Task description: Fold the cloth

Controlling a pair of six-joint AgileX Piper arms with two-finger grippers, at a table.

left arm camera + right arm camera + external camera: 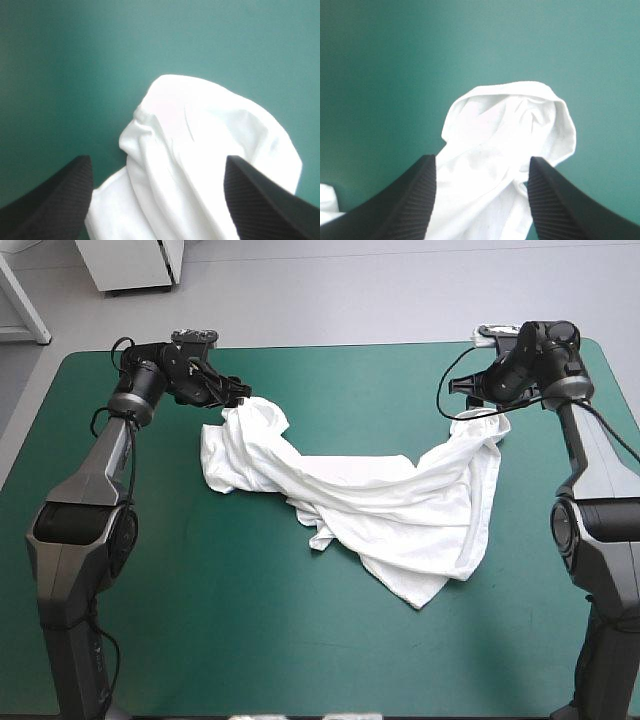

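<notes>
The white T-shirt [370, 505] lies crumpled across the middle of the teal-green table, sagging in a wide V between two bunched ends near the far edge. My left gripper [240, 392] sits at the left bunch. In the left wrist view the gripper [156, 159] is open, its black fingers [55, 200] wide apart with the T-shirt [200, 150] heaped below and ahead of them. My right gripper [480, 405] is at the right bunch. It is open too [481, 159], with a rounded fold of the T-shirt [505, 125] below and ahead of its fingers.
Bare teal-green cover [250, 640] stretches from the shirt to the near edge and along both sides. The table's far edge [340, 343] runs just behind both grippers.
</notes>
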